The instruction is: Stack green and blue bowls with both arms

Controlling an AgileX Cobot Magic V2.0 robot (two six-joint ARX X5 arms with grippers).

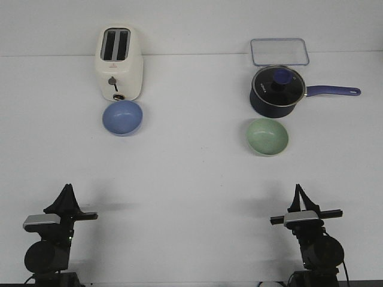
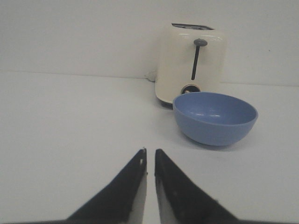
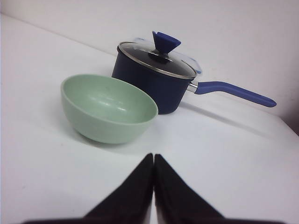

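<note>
Left black gripper [image 1: 67, 189] sits low at the near table edge, fingers pressed almost together with only a thin slit between the tips, holding nothing. Right black gripper [image 1: 297, 189] is also at the near edge, fingers fully together, empty.

Ahead of the left gripper and slightly to its right, well apart from it, the glossy periwinkle blue round bowl [image 1: 122, 117] rests upright on the white table [image 1: 191, 173]. Just behind that bowl stands a cream two-slot toaster [image 1: 119, 62].

Ahead of the right gripper and slightly to its left, well apart, the glossy pale mint green round bowl [image 1: 267, 136] sits upright. Just behind it is a dark navy saucepan with glass lid [image 1: 277, 90], handle pointing right. Farther back lies a clear rectangular plastic container [image 1: 279, 51].
</note>
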